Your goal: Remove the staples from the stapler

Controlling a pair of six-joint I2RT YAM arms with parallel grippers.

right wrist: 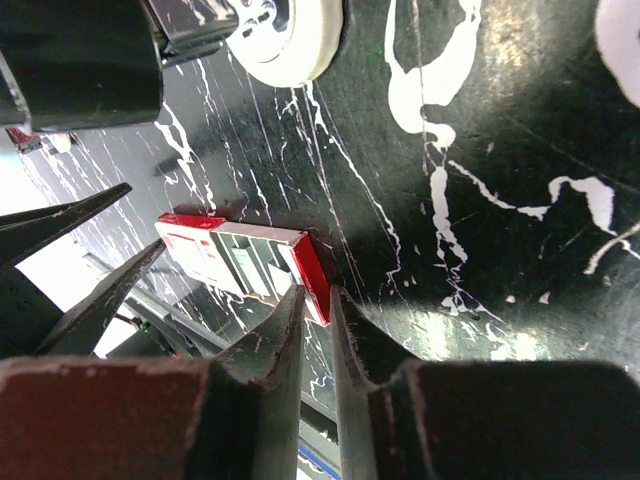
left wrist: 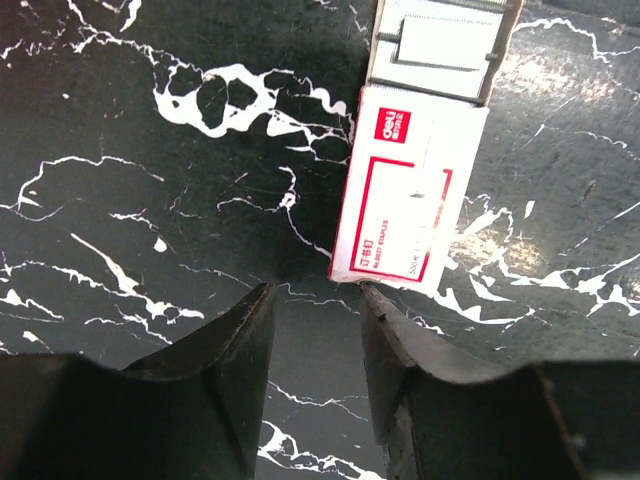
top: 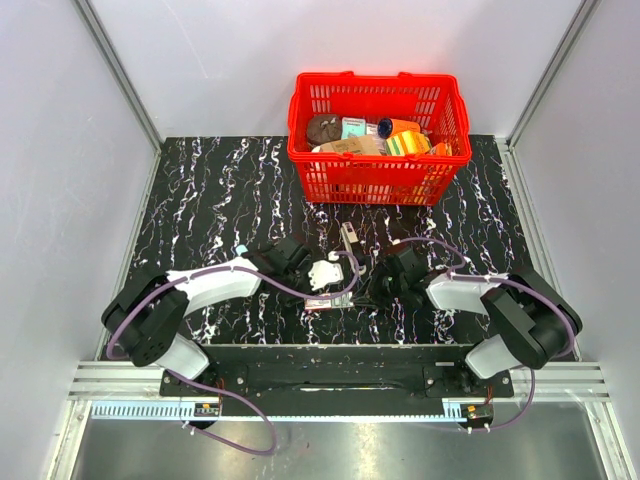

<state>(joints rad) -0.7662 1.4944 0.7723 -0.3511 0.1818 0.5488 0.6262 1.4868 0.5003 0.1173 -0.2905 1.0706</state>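
Observation:
The stapler (top: 349,240) is a small dark and silvery thing on the black marbled table, just behind both grippers and touched by neither. A flat red-and-white staple box (top: 326,300) lies between the grippers, its inner tray slid partly out. In the left wrist view the box (left wrist: 408,190) lies just beyond my left gripper (left wrist: 315,295), which is open and empty, its right fingertip (left wrist: 378,310) at the box's near corner. My right gripper (right wrist: 318,300) is shut with only a thin slit, its tips over the box's red end (right wrist: 312,275). The stapler is clearly seen in the right wrist view.
A red basket (top: 378,165) full of small goods stands at the back centre. White walls close in the table at the left, back and right. A metal rail (top: 330,378) runs along the near edge by the arm bases.

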